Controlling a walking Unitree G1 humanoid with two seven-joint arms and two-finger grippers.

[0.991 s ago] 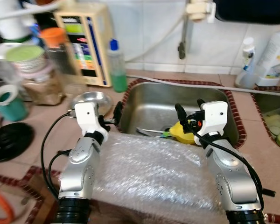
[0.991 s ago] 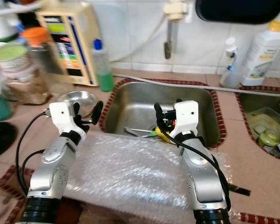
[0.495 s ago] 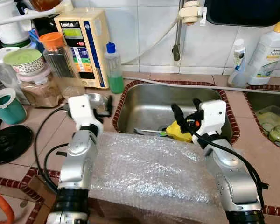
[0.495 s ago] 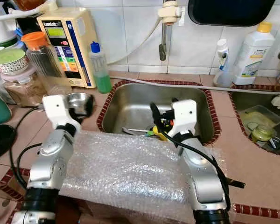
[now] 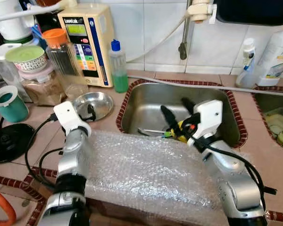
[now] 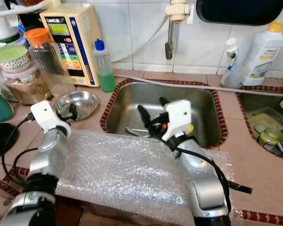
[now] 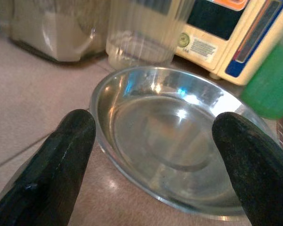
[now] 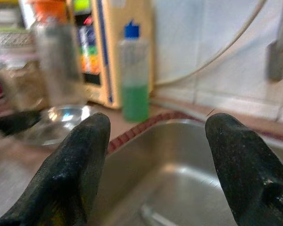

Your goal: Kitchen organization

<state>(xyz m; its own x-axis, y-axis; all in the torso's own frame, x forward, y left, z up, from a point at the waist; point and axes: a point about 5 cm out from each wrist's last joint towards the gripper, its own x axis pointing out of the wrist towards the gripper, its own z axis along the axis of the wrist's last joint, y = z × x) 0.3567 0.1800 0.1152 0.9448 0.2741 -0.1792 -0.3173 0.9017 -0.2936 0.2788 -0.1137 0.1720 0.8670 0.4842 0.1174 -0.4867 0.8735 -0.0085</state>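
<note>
Left wrist view: left gripper [image 7: 153, 155], fingers spread, just before steel dish [image 7: 174, 136]; right gripper [image 5: 177, 113], also spread, over sink [image 5: 151, 101] beside dish.

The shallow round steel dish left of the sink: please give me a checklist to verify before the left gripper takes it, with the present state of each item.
1. Left gripper open: ok.
2. Fingers on either side of the shallow round steel dish, left wrist view: not ok.
3. Dish empty: ok.
4. Fingers already touching its rim: cannot tell.
5. Clear ribbed jar and green soap bottle stand close behind the dish: not ok.
6. Right gripper away, open over the steel sink: ok.
</note>
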